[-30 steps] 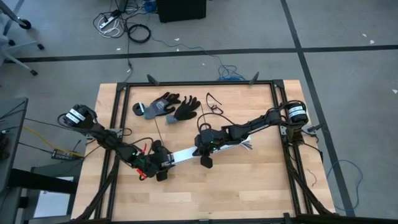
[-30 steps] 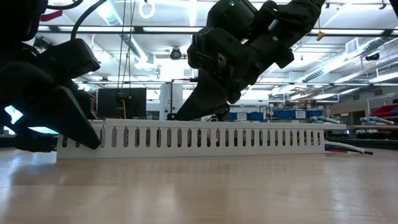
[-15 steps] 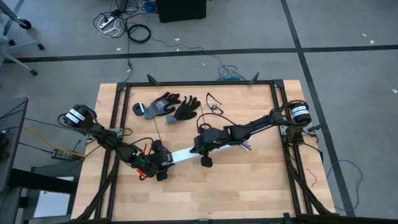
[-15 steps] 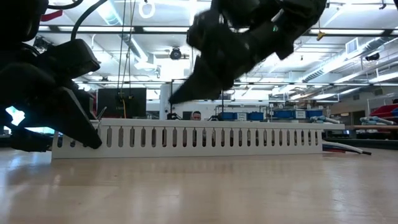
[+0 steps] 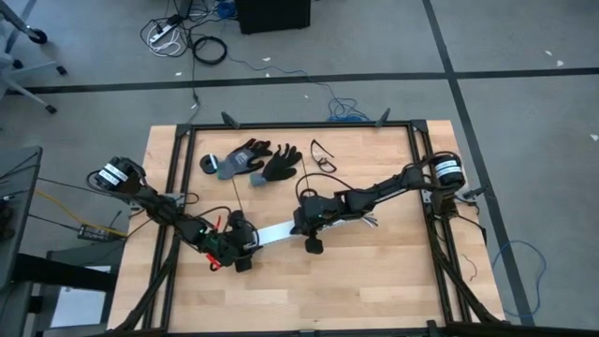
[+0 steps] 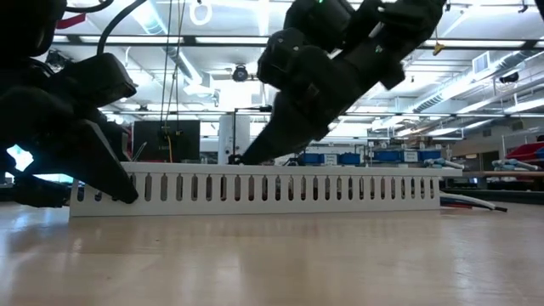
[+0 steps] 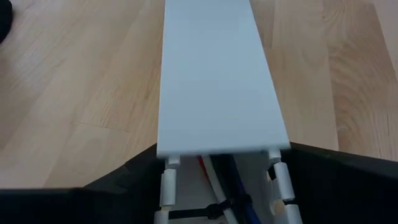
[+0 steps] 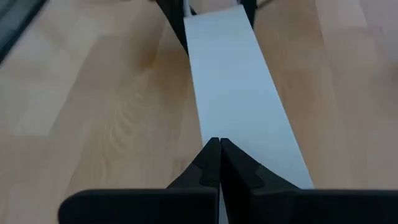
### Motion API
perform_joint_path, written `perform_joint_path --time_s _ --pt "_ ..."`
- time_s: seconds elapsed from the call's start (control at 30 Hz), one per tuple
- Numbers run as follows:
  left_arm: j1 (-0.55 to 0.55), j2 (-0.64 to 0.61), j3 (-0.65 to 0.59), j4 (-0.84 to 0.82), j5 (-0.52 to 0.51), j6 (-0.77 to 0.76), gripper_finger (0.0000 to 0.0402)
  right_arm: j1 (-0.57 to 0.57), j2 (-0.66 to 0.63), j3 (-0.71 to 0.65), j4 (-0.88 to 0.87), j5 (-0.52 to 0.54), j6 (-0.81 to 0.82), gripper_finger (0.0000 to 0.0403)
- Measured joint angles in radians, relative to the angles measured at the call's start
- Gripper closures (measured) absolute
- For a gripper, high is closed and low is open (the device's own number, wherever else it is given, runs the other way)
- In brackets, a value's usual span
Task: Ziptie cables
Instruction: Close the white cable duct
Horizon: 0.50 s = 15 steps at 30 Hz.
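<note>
The cables [image 7: 224, 180] lie inside a white slotted duct [image 6: 255, 189], showing only at its open end in the left wrist view: a red, a white and a dark blue wire run out from under the flat white cover [image 7: 217, 74], with a black tie [image 7: 205, 211] across them. More wire ends [image 6: 472, 202] stick out of the duct's other end in the low view.

The duct rests lengthwise on the wooden bench [image 5: 281, 281], roughly at its middle, its cover on top.

The left gripper [image 5: 245, 245] sits at the duct's left end with its 2 fingers [image 7: 348, 180] spread wide, one on each side of the duct's slotted walls; whether they press on the walls I cannot tell.

The right gripper [image 8: 219, 155] has its fingers pressed together with nothing between them, tips down over the white cover near the duct's middle. In the low view its tips [image 6: 246, 158] sit right at the cover's top edge, but I cannot tell if they touch it.

Further back on the bench lie 2 gloves [image 5: 257, 161], a roll of black tape [image 5: 208, 165] and a thin black cord [image 5: 323, 157], well apart from the duct
</note>
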Motion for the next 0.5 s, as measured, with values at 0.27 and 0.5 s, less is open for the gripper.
perform_joint_path --time_s 0.27,0.5 --pt "0.025 0.000 -0.001 0.020 0.035 0.029 0.0159 -0.018 0.067 0.004 0.138 -0.090 -0.008 0.0402" --pt "0.031 0.000 0.000 0.033 0.041 0.048 0.0159 -0.023 0.085 0.014 0.164 -0.130 -0.012 0.0402"
